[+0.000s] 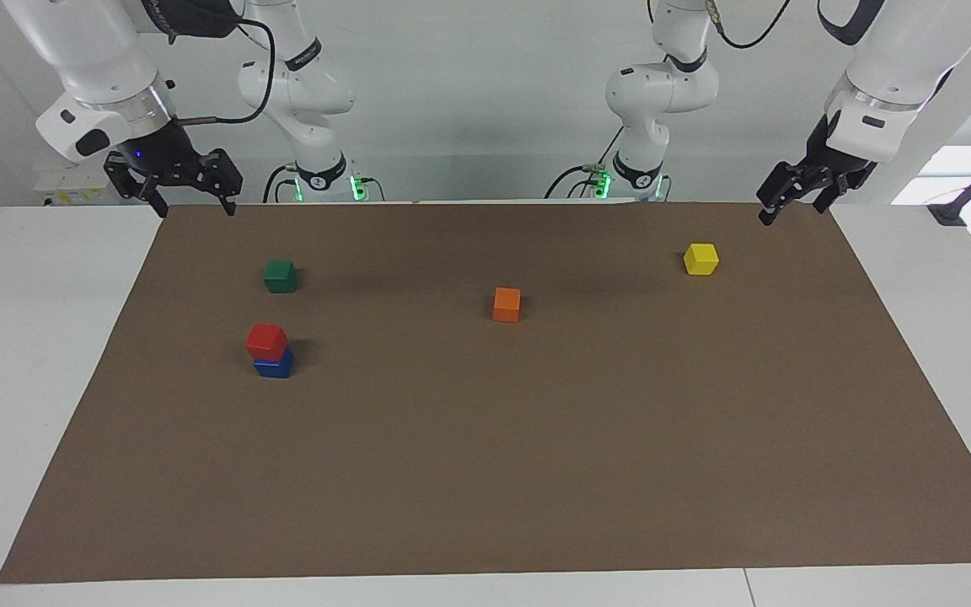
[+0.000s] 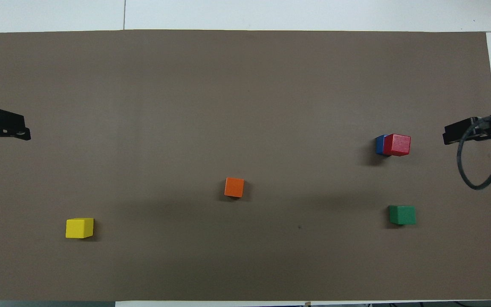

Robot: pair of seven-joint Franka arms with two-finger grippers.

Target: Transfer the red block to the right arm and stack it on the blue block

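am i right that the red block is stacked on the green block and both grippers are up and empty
Not quite. The red block sits on the blue block, as the facing view shows. The green block stands alone, nearer to the robots. The rest holds: left gripper and right gripper are up and empty.
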